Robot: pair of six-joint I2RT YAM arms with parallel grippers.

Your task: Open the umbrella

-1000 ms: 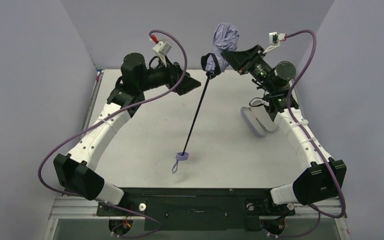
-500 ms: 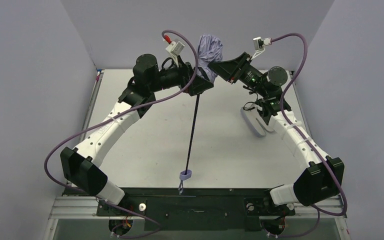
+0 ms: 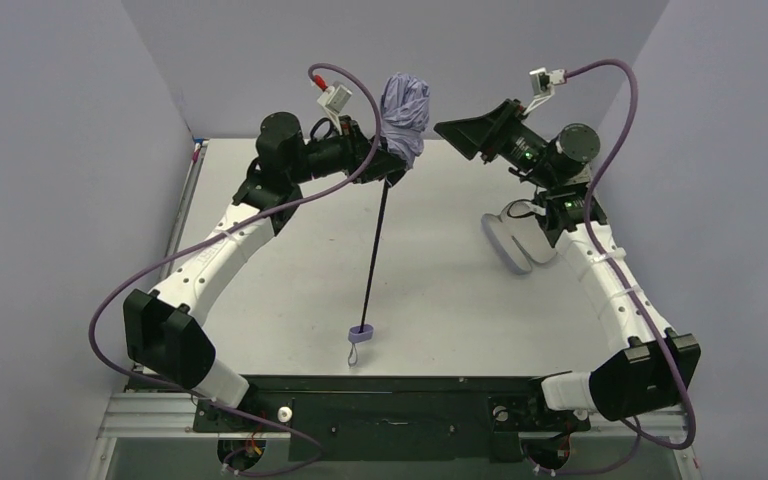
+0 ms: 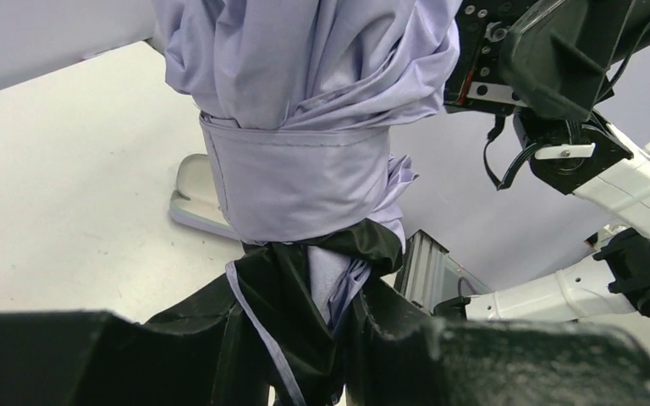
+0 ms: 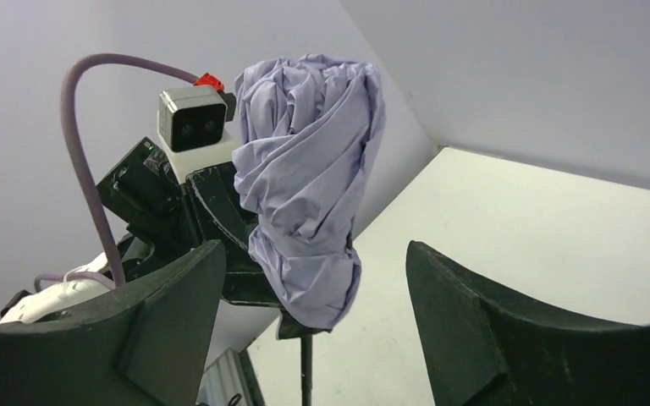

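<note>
The umbrella hangs upright in the air, folded, with its crumpled lavender canopy [image 3: 405, 108] on top. Its thin black shaft [image 3: 373, 255] runs down to the small lavender handle [image 3: 361, 332] and its loop, just above the table. My left gripper [image 3: 391, 168] is shut on the umbrella at the base of the canopy. In the left wrist view, black inner fabric is pinched in the left gripper [image 4: 322, 355] below the lavender canopy [image 4: 305, 127]. My right gripper [image 3: 448, 130] stands open to the right, apart from the umbrella; its wrist view shows the canopy [image 5: 313, 186] beyond the spread fingers [image 5: 178, 313].
A pale lavender sleeve [image 3: 508, 242] lies on the white table [image 3: 290, 250] at the right, partly under the right arm. Grey walls close in the back and both sides. The left wrist camera and cable [image 5: 190, 118] sit just left of the canopy.
The right gripper has opened, let go of the canopy and drawn back to the right. The left gripper has closed on the canopy base and carries the umbrella slightly left.
</note>
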